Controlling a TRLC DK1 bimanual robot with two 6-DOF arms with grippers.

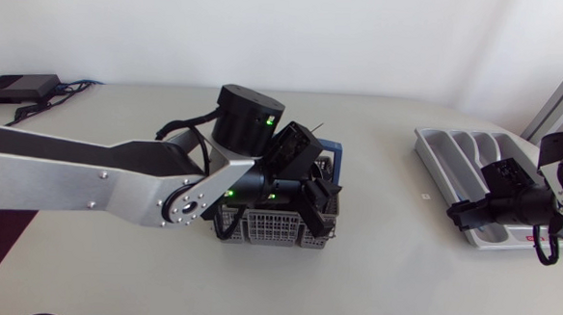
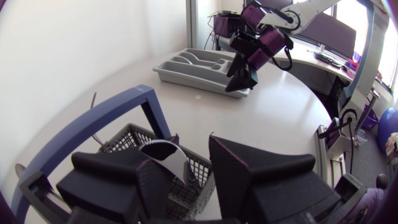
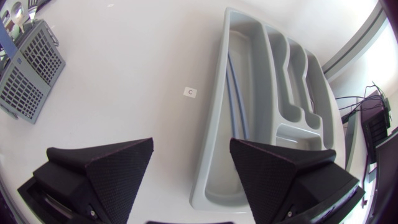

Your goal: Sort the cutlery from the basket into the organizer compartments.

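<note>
Matte black fingers of the left gripper [image 2: 180,158] are standing partly open over the blue-handled grey plastic mesh basket [image 2: 124,140], flanking without clamping the upturned bowl of a silver metal spoon [image 2: 163,154], whose long axis is running roughly upright. The right gripper [image 3: 191,146], spread wider and empty, is hovering at the grey moulded plastic organizer [image 3: 219,99], well apart from the basket, leaving the left gripper nearer the spoon.

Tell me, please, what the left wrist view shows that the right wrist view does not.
Only the left wrist view shows the left tool, open over the basket with a spoon-like piece between its fingers. Only the right wrist view shows two slim blue pieces lying in the organizer's long compartment. Both show the basket, the organizer, the open right tool above it, and the small tag between them.
</note>
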